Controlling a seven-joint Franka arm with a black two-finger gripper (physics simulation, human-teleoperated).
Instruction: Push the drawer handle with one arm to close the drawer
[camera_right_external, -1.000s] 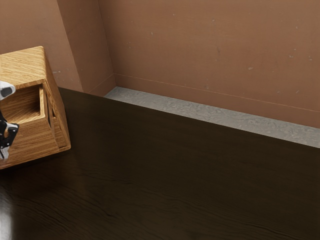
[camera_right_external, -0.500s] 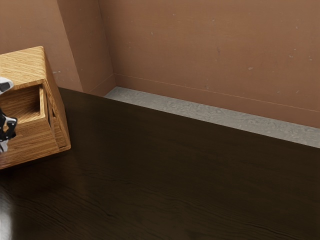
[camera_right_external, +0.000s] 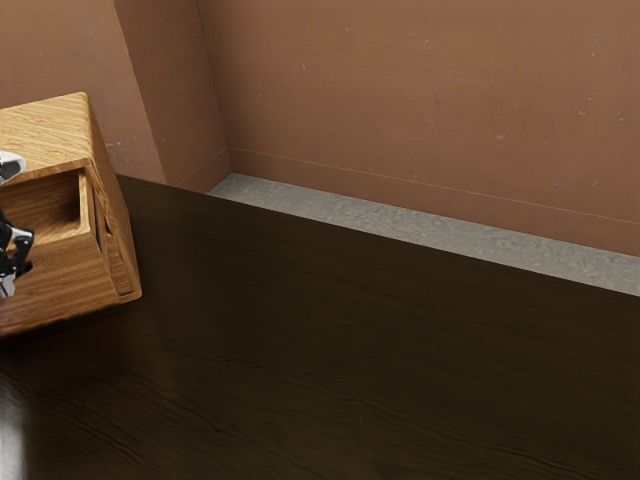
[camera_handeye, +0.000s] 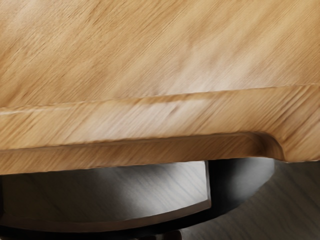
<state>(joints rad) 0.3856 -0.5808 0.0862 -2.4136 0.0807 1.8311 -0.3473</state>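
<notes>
drawer (camera_right_external: 75, 277) — boxy, streaky-grained, open — probably wood

The worktop (camera_right_external: 380, 340) is dark brown, close to black, with fine wavy grain lines. Its far edge slants down toward the exterior view's right. Beyond that edge lies a strip of grey floor (camera_right_external: 420, 226), mottled and rough-looking, which begins at a corner of the room and runs along the worktop's far edge. Behind the floor stands a reddish-brown wall (camera_right_external: 420, 90), scattered with small pale flecks and scuffs; a thin line runs along it low down, just above the floor. Toward the exterior view's left, a wall section (camera_right_external: 165, 90) juts out, its side face darker than its lighter front.
</notes>
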